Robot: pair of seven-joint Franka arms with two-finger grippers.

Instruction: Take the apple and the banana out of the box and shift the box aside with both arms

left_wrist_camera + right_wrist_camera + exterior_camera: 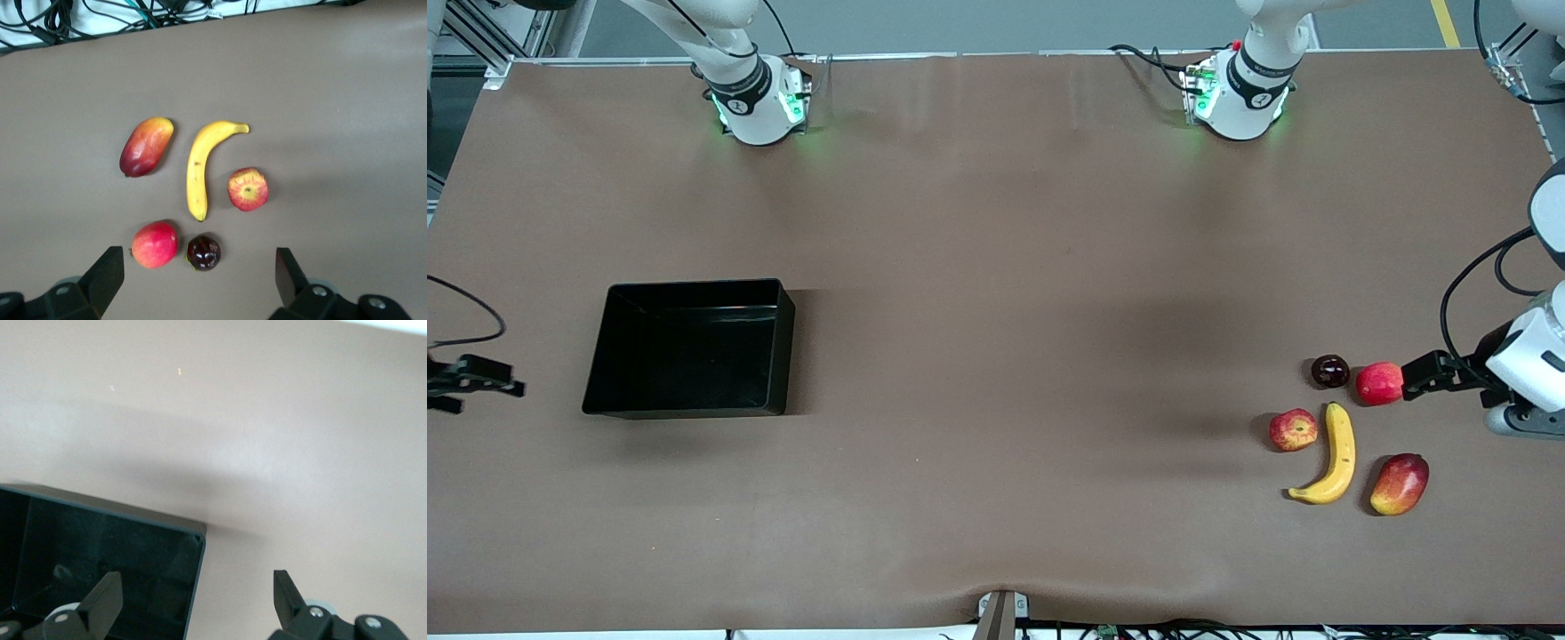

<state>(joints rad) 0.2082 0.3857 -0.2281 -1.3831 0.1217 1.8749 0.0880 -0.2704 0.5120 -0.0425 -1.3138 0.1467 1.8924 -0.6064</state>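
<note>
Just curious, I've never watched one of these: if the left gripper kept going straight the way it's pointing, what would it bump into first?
Probably the plain red round fruit, which lies right at the open left gripper in the front view; the gripper is high above the table, pointing down, so it might come down beside it.

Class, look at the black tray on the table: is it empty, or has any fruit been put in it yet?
Empty. The black tray shows only its bare glossy floor; the banana and streaked apple lie on the table at the left arm's end.

White arms, green-lit bases, black cables, black fingers, silver screws
</note>
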